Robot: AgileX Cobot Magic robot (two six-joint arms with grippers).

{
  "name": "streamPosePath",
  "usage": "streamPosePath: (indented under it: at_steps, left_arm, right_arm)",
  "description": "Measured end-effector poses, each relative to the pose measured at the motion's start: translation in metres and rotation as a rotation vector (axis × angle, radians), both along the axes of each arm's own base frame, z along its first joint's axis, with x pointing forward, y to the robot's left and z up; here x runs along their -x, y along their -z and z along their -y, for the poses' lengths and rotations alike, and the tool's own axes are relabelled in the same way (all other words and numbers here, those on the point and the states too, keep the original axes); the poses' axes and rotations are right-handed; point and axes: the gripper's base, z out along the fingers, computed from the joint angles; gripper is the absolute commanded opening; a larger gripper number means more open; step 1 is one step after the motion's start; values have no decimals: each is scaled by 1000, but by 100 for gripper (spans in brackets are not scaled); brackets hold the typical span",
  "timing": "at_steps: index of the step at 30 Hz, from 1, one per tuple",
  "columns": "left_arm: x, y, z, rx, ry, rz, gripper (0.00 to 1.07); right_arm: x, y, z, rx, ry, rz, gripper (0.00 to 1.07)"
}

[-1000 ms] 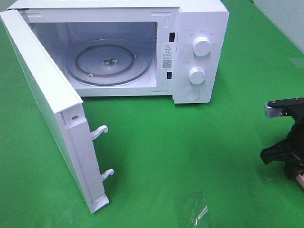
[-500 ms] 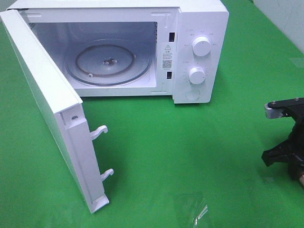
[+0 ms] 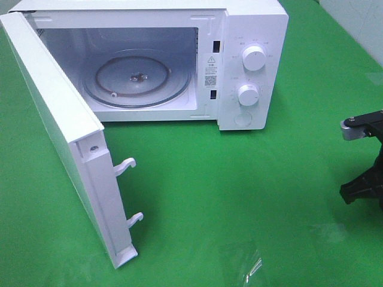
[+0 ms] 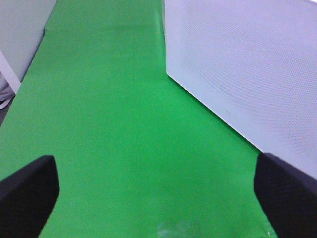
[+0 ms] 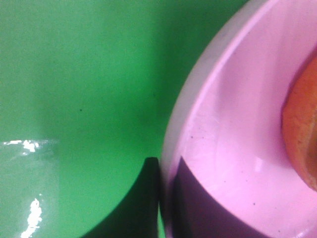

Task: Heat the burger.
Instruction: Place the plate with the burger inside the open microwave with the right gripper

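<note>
The microwave (image 3: 254, 24) stands with its door (image 3: 60, 125) swung wide and its glass turntable (image 3: 139, 78) bare, so the opening step looks done; the burger (image 5: 303, 124) sits on the pink plate (image 5: 228, 148), off to the right and well apart from the oven, not yet carried in. The right gripper (image 5: 166, 203) is clenched on the plate's rim, one finger inside, one outside; the left gripper (image 4: 156, 173) hangs released beside the door, holding nothing. Left to do, I judge: lift the plate, set it on the turntable, close the door, start the heating.
</note>
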Motion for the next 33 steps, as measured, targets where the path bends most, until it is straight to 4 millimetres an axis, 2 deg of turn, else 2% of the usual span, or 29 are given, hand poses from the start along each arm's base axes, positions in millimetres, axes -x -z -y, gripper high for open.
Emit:
streamPosePath:
  at_steps: [12,23,26,33]
  left_arm:
    - [0,0,0,0,0,0,100]
    - [0,0,0,0,0,0,100]
    - [0,0,0,0,0,0,100]
    - [0,0,0,0,0,0,100]
  right_arm:
    - [7,-5,-16,92,-61,-22,0]
    - [19,-6,-41,154,-167,-81,0]
    - [20,-6,-43,158,-175,-85,0]
    - [39,-18,-52,154,-242,-47,0]
